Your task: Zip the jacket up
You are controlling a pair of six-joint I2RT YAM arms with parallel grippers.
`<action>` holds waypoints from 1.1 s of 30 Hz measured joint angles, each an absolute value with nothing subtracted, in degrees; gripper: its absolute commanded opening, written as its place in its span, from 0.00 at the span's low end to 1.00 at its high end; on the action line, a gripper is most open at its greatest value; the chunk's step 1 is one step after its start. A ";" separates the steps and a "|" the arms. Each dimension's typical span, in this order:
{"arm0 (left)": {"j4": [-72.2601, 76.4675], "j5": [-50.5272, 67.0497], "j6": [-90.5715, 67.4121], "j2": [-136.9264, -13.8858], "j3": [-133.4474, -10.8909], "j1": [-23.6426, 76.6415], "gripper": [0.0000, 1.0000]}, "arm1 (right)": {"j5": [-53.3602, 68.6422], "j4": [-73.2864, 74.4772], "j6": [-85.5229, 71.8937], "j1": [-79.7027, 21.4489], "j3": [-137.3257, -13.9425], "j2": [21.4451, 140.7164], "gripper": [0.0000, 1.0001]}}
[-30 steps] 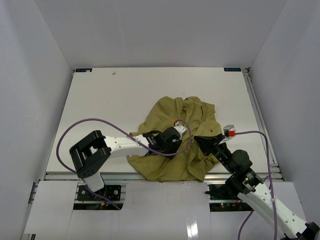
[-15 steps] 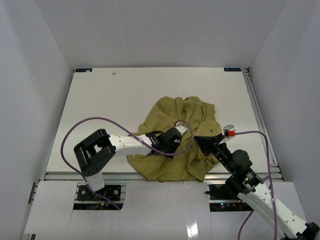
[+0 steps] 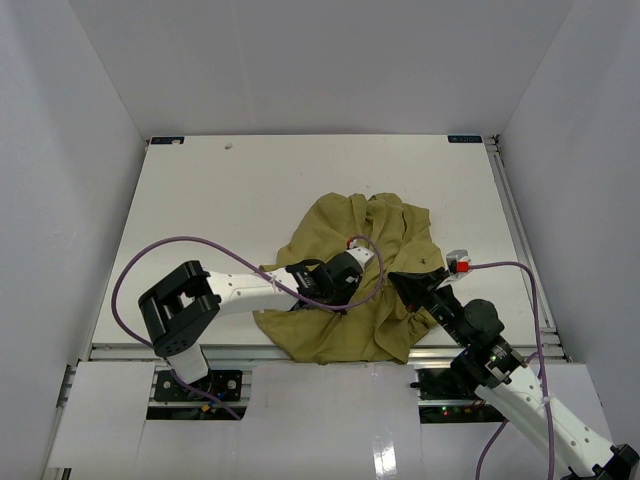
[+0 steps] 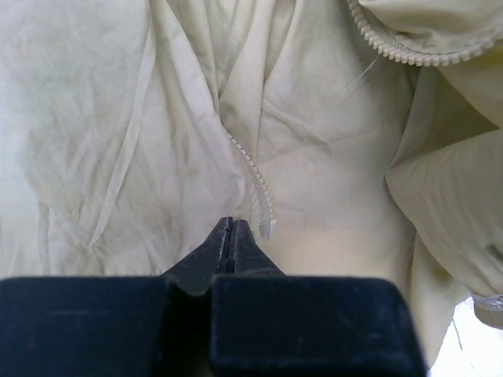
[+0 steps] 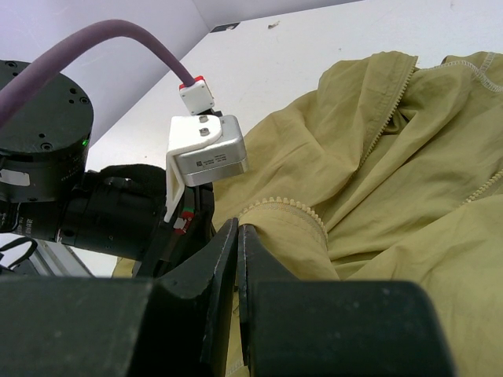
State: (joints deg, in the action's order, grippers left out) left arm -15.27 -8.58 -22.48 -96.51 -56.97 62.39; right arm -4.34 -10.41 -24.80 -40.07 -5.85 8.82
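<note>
The olive-yellow jacket [image 3: 350, 235] lies crumpled on the white table, right of centre and near the front edge. My left gripper [image 3: 347, 277] rests on its middle. In the left wrist view its jaws [image 4: 230, 225] are shut, tips on the fabric just left of the loose end of a zipper strip [image 4: 262, 210]. My right gripper [image 3: 405, 283] is at the jacket's right side. In the right wrist view it [image 5: 237, 228] is shut at a raised fold of the jacket edge lined with zipper teeth [image 5: 287, 206]. The zipper slider is not visible.
The white table [image 3: 220, 200] is boxed in by white walls on three sides. A purple cable [image 3: 150, 255] loops from the left arm over the table. The left arm's wrist camera [image 5: 206, 149] sits close to the right gripper.
The left arm's elbow swung slightly right and then back. Its gripper stays on the jacket's middle. The right arm has not moved.
</note>
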 measured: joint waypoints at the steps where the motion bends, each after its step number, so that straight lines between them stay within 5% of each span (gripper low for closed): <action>1: -15.39 -8.58 -22.47 -96.52 -56.97 62.39 0.00 | -4.34 -10.41 -24.80 -40.07 -5.85 8.88 0.08; 3: -15.46 -8.56 -22.44 -96.53 -56.97 62.37 0.02 | -4.34 -10.41 -24.80 -40.07 -5.85 8.97 0.08; 8: -15.46 -8.02 -22.14 -96.51 -56.97 62.39 0.33 | -4.34 -10.41 -24.77 -40.07 -5.85 8.99 0.08; 11: -15.46 -7.37 -21.97 -96.53 -56.97 62.38 0.39 | -4.34 -10.41 -24.77 -40.07 -5.85 8.99 0.08; 26: -15.42 -6.79 -21.89 -97.58 -57.23 62.39 0.32 | -4.34 -10.41 -24.62 -40.07 -5.85 8.99 0.08; 33: -15.71 -6.90 -21.87 -99.02 -57.30 62.39 0.04 | -4.34 -10.39 -24.60 -40.07 -5.85 8.56 0.08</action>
